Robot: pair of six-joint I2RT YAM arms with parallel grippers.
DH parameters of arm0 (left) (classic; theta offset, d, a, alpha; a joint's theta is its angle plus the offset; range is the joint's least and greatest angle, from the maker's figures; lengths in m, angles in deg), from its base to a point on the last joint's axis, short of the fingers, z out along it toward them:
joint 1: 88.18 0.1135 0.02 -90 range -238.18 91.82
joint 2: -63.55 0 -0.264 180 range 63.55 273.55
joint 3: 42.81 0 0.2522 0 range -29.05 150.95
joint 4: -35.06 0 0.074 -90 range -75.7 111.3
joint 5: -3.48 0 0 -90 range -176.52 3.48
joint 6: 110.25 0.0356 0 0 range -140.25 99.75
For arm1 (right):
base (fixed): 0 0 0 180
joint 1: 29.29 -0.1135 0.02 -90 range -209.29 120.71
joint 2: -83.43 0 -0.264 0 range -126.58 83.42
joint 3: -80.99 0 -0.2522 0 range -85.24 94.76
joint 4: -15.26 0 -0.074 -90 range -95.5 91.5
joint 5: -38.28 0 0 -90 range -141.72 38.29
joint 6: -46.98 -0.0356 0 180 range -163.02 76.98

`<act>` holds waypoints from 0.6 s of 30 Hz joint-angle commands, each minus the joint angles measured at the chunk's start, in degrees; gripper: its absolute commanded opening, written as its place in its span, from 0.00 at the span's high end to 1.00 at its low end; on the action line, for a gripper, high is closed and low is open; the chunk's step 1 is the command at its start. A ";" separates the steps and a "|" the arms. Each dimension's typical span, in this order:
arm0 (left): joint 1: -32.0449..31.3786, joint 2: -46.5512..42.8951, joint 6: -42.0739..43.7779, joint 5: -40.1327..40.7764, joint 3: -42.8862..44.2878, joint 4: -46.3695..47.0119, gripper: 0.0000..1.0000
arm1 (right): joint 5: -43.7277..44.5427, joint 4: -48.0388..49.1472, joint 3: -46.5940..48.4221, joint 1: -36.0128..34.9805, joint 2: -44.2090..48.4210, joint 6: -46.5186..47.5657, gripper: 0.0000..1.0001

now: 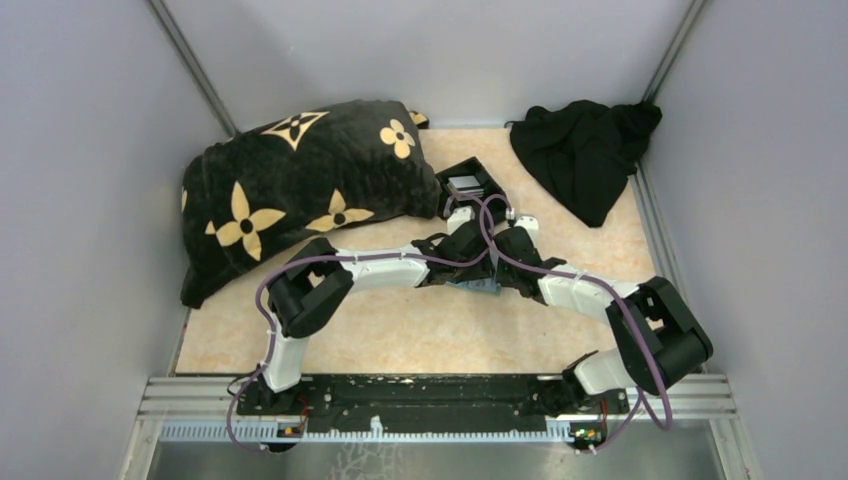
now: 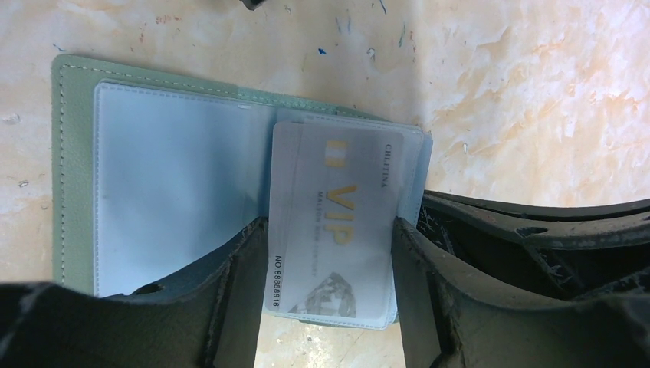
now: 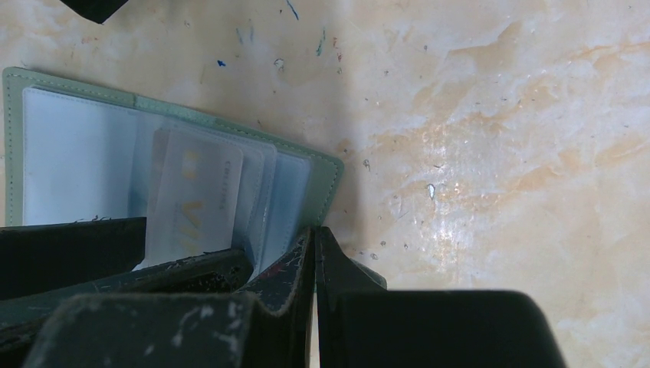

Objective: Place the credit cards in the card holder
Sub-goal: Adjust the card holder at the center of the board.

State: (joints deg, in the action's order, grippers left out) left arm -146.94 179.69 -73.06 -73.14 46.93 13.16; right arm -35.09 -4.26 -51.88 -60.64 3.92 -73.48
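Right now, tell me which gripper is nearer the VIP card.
Left. The left gripper has the VIP card between its fingers, one against each long edge; the right gripper, shut, sits at the card holder's rim beside it.

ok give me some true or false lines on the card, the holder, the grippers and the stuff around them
1. The card holder lies open on the table. True.
2. The VIP card sits between the fingers of the left gripper. True.
3. The right gripper has its jaws wide open. False: its fingers are pressed together, tips at the holder's edge.
4. The pillow is plain white. False: it is black with gold flower shapes.
5. A black cloth lies at the table's far right corner. True.
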 commanded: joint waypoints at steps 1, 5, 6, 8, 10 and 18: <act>-3.29 3.30 2.08 -4.80 -1.34 -10.58 0.43 | -6.60 -0.22 -0.57 -2.33 0.32 -0.53 0.98; -3.29 3.19 2.63 -5.65 -1.45 -10.32 0.32 | -6.19 -0.74 -0.41 -1.84 1.05 -0.44 0.95; -3.29 3.04 2.73 -5.74 -1.59 -10.19 0.28 | -6.17 -0.86 -0.40 -1.72 1.10 -0.41 0.94; -3.34 2.39 2.89 -6.19 -2.29 -9.33 0.22 | -6.27 -0.97 -0.38 -1.61 1.19 -0.40 0.93; -3.29 1.77 3.11 -6.70 -3.10 -8.13 0.18 | -6.24 -1.03 -0.28 -1.52 1.08 -0.39 0.93; -3.27 -0.96 2.48 -7.04 -6.23 -4.18 0.15 | -6.03 -1.61 -0.27 -1.13 1.50 -0.26 0.92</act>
State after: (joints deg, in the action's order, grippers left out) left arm -146.99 177.94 -70.14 -74.43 45.16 13.75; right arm -37.21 -7.08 -52.01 -60.64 5.41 -73.04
